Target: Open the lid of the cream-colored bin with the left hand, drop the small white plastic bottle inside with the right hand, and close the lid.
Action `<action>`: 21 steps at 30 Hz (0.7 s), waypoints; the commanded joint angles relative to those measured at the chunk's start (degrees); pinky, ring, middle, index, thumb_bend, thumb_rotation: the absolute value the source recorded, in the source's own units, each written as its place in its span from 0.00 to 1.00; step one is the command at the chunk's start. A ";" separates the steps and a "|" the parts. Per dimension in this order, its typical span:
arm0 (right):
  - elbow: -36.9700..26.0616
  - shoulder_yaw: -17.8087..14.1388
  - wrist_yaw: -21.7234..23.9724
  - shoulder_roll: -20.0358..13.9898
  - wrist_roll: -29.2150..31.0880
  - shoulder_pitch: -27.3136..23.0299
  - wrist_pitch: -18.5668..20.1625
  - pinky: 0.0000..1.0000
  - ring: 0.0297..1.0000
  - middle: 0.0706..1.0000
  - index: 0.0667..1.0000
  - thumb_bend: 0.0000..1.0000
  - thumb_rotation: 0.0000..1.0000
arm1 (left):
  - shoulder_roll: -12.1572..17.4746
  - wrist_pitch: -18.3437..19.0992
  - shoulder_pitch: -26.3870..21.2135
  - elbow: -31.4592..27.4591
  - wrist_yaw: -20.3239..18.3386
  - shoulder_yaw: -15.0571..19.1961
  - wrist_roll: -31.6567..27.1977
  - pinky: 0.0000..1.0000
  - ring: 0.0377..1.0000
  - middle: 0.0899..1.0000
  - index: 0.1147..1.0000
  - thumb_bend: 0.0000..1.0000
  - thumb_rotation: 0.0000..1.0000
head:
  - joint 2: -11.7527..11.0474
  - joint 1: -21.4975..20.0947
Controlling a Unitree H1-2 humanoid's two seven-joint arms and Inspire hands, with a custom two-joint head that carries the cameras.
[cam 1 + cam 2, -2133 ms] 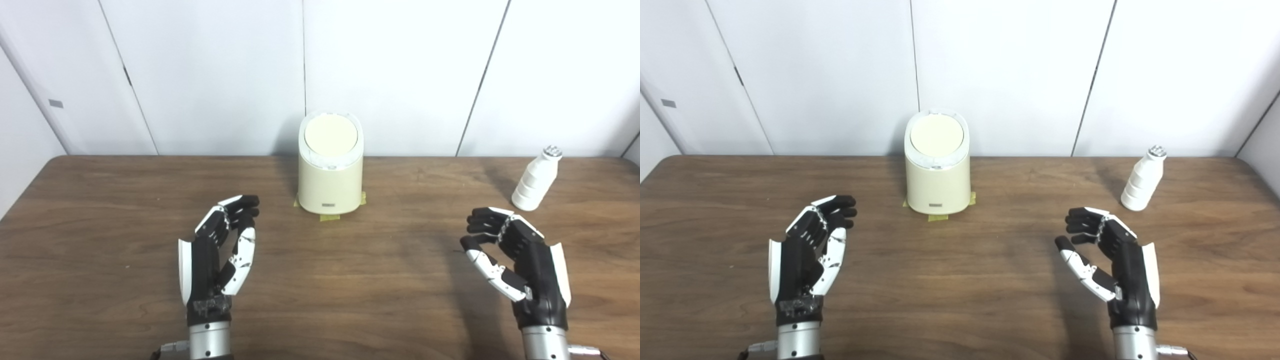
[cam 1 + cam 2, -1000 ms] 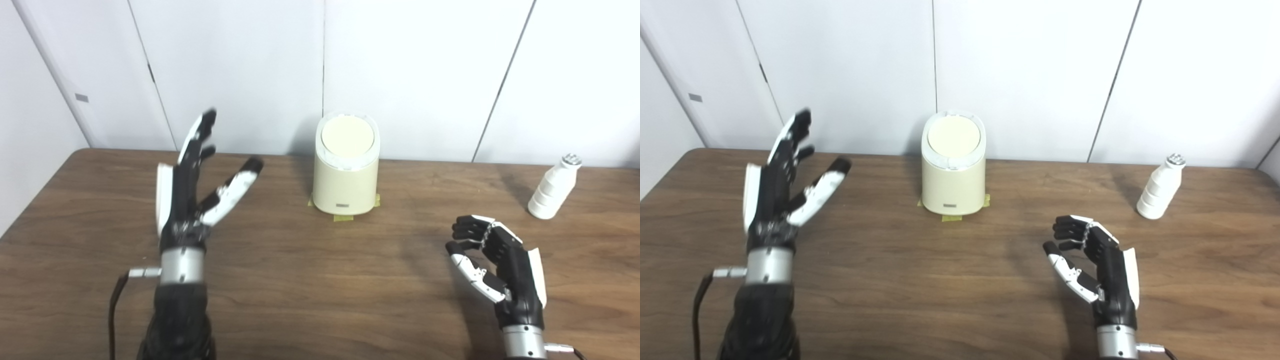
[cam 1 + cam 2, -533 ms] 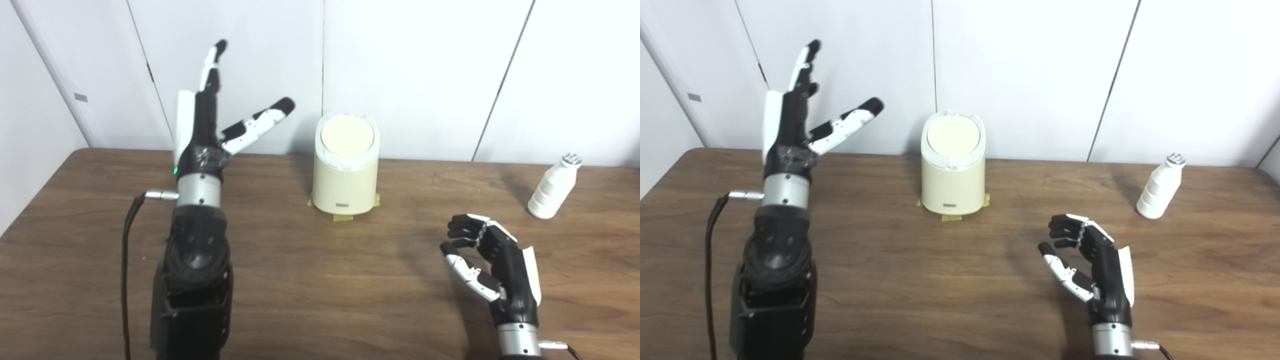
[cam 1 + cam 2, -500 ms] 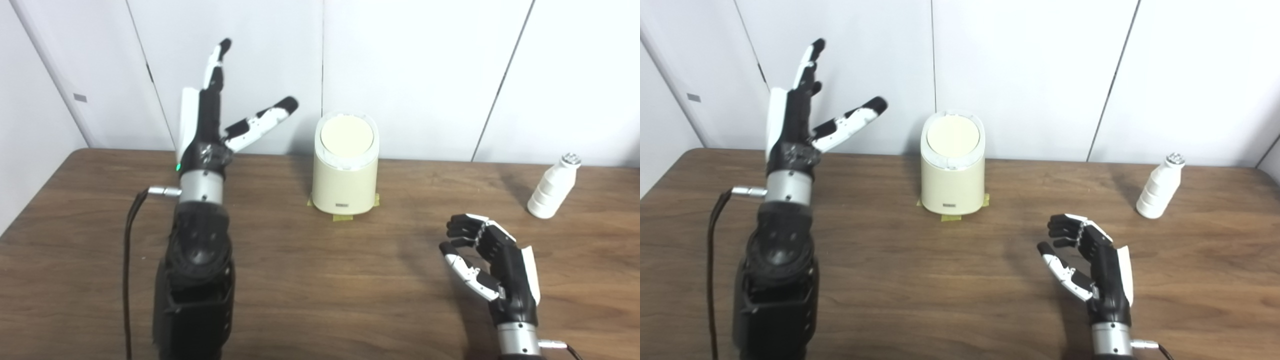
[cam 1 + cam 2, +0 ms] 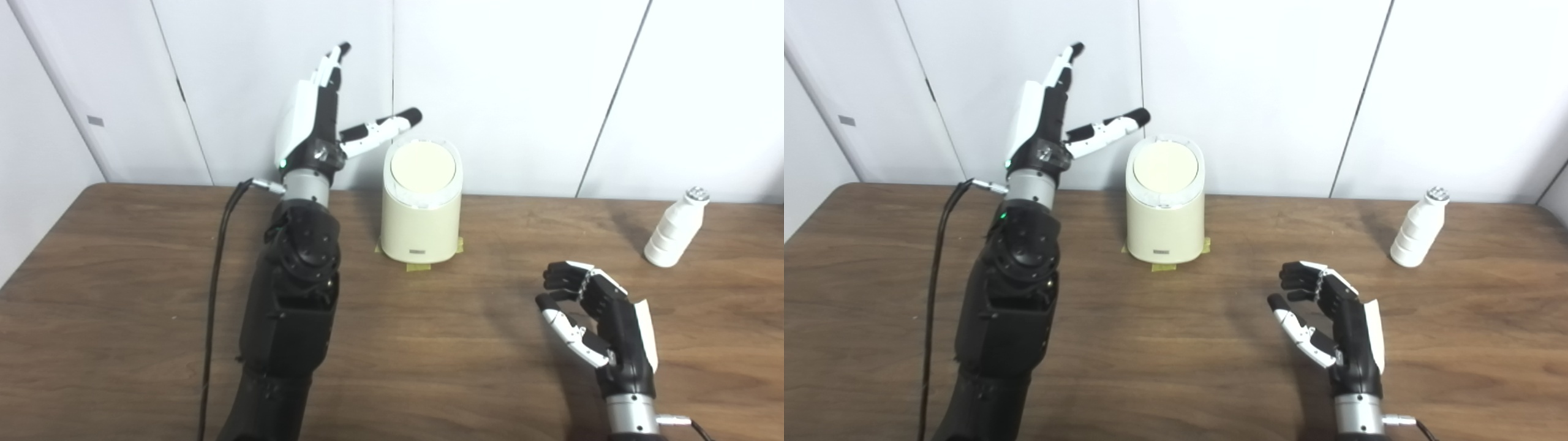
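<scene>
Both hands empty: left hand spread, right hand loosely curled; bin label unreadable.

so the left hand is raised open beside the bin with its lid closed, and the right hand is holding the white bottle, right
Not quite. The right hand holds nothing; the white bottle stands alone on the table, as the right eye view shows. The left hand is raised open beside the bin, lid closed.

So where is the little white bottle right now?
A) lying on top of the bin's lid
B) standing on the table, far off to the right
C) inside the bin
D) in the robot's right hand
B: the bottle stands upright on the table, apart from the empty right hand and the shut bin.
</scene>
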 commanded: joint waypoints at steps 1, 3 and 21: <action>-0.77 0.19 -0.38 -0.04 -0.55 -1.40 -2.32 0.54 0.60 0.60 0.60 0.25 0.22 | 0.23 -0.10 -4.65 1.70 2.04 -0.73 2.12 1.00 1.00 1.00 1.00 0.90 0.52 | -0.17 -0.31; -0.61 0.21 -0.50 0.06 -0.56 -1.40 -2.58 0.54 0.60 0.60 0.60 0.25 0.20 | 0.34 -0.10 -5.29 3.47 2.67 -1.09 2.79 1.00 1.00 1.00 1.00 0.90 0.51 | -0.34 -0.53; -1.07 0.38 -0.97 0.68 -0.99 -0.94 -2.85 0.55 0.60 0.60 0.59 0.25 0.19 | 2.25 -0.15 -6.77 15.96 7.75 -4.03 4.60 1.00 1.00 1.00 1.00 0.86 0.32 | -0.28 -2.10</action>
